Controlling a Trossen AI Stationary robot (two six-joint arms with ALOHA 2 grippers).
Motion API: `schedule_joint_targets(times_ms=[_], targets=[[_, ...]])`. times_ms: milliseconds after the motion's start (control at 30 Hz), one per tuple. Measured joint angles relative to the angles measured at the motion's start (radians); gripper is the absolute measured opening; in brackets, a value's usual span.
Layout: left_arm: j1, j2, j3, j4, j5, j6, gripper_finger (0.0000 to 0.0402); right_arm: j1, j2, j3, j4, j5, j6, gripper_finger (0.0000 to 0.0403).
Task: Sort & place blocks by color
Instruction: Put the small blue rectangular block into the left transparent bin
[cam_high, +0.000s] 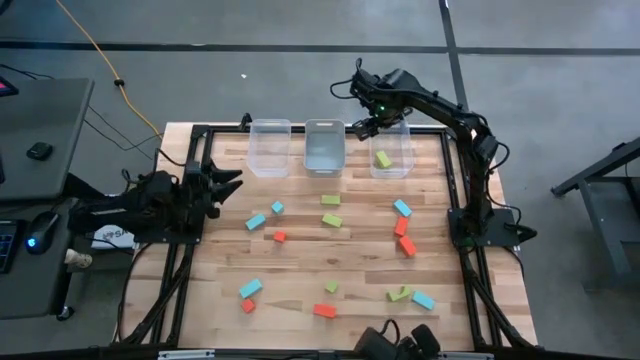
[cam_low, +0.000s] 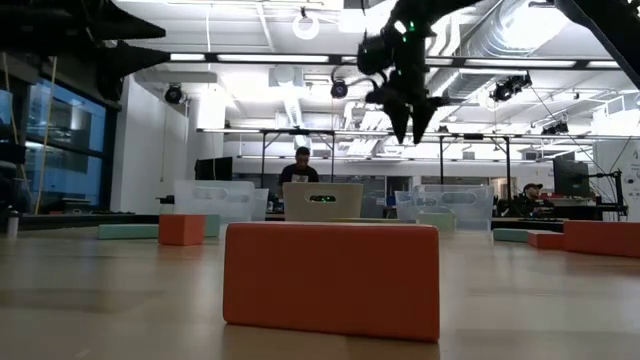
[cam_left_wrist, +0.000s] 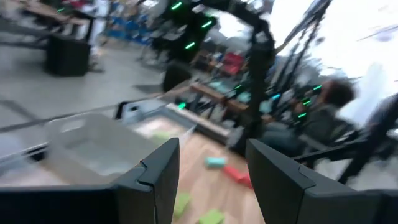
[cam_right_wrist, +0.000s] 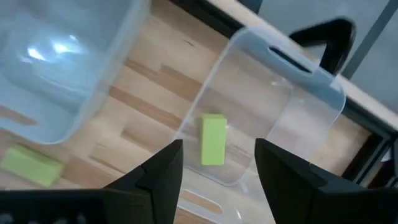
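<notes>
Light blue, red-orange and lime green blocks lie scattered flat on the wooden table (cam_high: 330, 250). One lime green block (cam_high: 383, 159) lies on the floor of the right clear bin (cam_high: 390, 150), also seen in the right wrist view as the green block (cam_right_wrist: 213, 140). My right gripper (cam_high: 366, 125) hangs open above that bin's left far corner, high over the table in the low view (cam_low: 412, 120), holding nothing. My left gripper (cam_high: 232, 182) waits open at the table's left edge, above the surface, its fingers (cam_left_wrist: 158, 174) empty.
Three bins stand in a row at the far edge: clear left bin (cam_high: 270, 147), opaque grey middle bin (cam_high: 325, 146), clear right bin. A red-orange block (cam_low: 332, 280) lies close to the low camera. People sit in the room beyond the table. Bare wood lies between the bins and the blocks.
</notes>
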Motion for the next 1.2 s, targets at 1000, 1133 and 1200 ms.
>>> schedule_joint_targets(times_ms=[1000,1133,1200], targets=[[0.001,0.704,0.476,-0.605,0.077,-0.092,0.0217,0.13,-0.001,0.208,-0.038,0.018,0.047,0.0188],[0.001,0.8,0.476,-0.655,0.14,-0.207,0.0214,0.123,-0.001,0.208,-0.038,0.022,0.011,0.0188],[0.0,0.848,0.476,-0.668,0.163,-0.244,0.0214,0.12,-0.001,0.208,-0.038,0.022,-0.004,0.0188]])
